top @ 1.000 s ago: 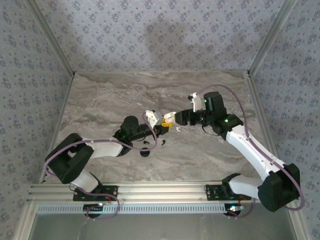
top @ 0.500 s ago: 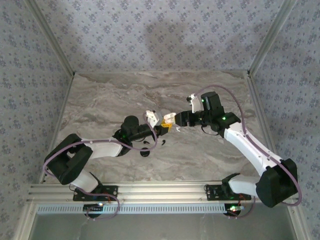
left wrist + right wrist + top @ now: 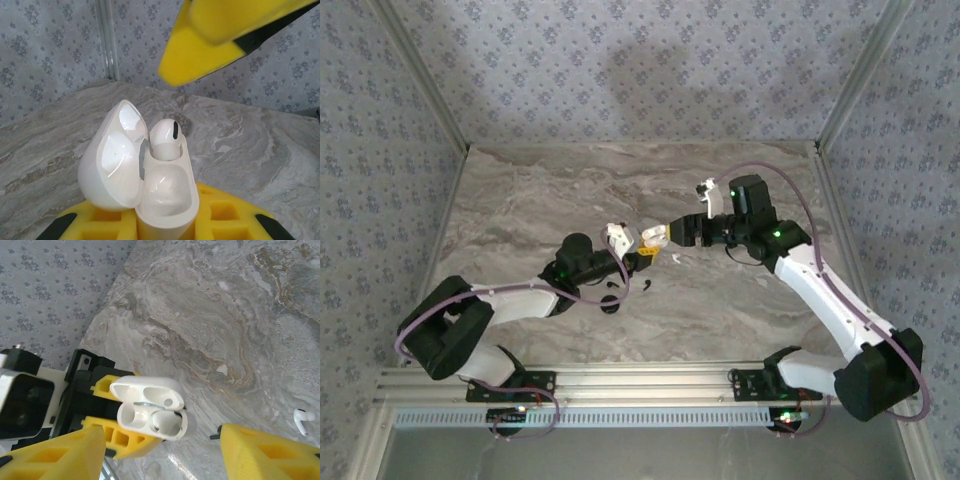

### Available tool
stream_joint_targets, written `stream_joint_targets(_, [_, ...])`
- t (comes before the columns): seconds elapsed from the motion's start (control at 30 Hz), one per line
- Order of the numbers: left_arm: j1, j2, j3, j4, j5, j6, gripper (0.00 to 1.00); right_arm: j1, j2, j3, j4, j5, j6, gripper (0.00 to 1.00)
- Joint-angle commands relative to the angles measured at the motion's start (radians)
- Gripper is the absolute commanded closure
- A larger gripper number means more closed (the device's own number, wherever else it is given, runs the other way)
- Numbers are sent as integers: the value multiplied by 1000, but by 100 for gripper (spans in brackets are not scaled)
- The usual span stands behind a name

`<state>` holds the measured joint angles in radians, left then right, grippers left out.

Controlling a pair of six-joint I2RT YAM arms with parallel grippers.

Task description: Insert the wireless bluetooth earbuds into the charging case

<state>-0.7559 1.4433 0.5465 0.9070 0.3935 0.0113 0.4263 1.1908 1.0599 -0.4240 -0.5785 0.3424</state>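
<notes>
Charging case (image 3: 165, 192), lid open with one white earbud (image 3: 165, 137) seated, is clenched in the left jaws as a steady target, while released right jaws hover near the second earbud (image 3: 303, 419) on the bench (image 3: 225, 305)

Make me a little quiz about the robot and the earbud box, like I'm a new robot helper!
1. True or false: the lid of the glossy white plastic charging case is shut.
2. How many small white earbuds sit inside the case? A) none B) one C) two
3. Fill in: the case is gripped by the robot's ____ hand.
Key: 1 false, the lid stands open. 2 B, one is seated and the other earbud lies on the grey marble table. 3 left: the left hand holds it.
</notes>
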Motion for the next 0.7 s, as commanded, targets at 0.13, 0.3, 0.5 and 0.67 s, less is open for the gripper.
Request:
stream_joint_targets(0.13, [46,-82,0,-107,-45,-28,85,-39,57,123,-333,125,47,41])
stream_joint_targets(0.3, [70,-132,5,-206,-43,-28,85,-40,211,262,-571,237,-67,42])
stream_joint_targets(0.5, [89,-175,-11,-261,-33,-9,85,-37,404,380,-708,299,-178,44])
stream_joint_targets(0.67, [94,-182,-1,-304,-35,0,85,-38,513,431,-725,304,-186,47])
